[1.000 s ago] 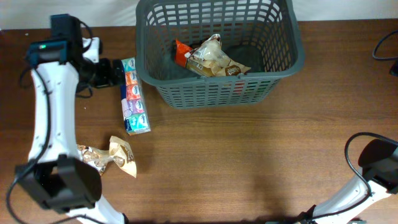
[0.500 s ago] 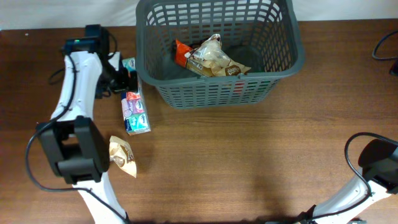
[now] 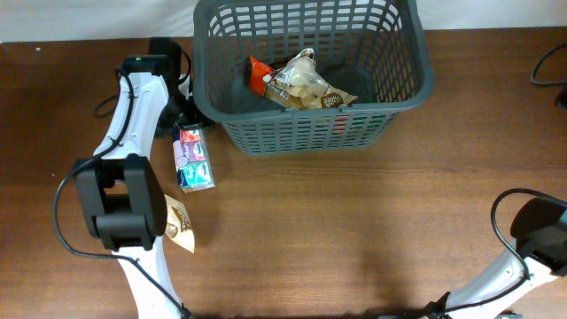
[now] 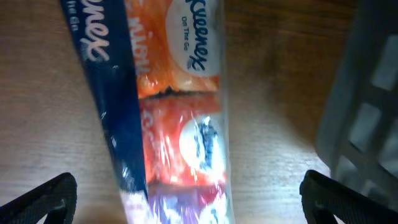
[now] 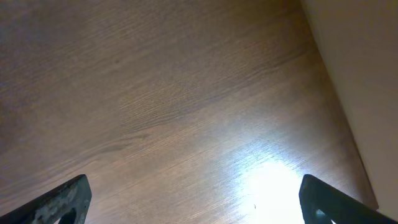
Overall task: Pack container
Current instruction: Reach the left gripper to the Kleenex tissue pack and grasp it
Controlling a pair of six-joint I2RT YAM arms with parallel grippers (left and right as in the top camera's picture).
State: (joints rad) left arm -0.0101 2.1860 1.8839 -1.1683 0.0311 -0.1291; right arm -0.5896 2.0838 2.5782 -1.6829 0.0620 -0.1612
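right claw (image 5: pixel 193 199) wide over bare table (image 5: pixel 186 93), idle | snack bag (image 3: pixel 177 226) nearest, unpacked | left claw (image 4: pixel 193 202) wide, straddling tissue pack (image 4: pixel 180 124), likely lining up a grasp | basket (image 3: pixel 301 133) far side, just beside pack, holding snacks (image 3: pixel 301 84)

The brown wood-grain counter (image 5: pixel 161 106) fills nearly the whole view, with a bright patch of glare (image 5: pixel 273 183) low on the right. Its edge runs diagonally across the upper right corner, and beyond it lies a pale beige surface (image 5: pixel 364 68). The gripper (image 5: pixel 199 201) is spread wide above the counter, with its dark fingertips (image 5: pixel 62 200) showing only in the two lower corners.
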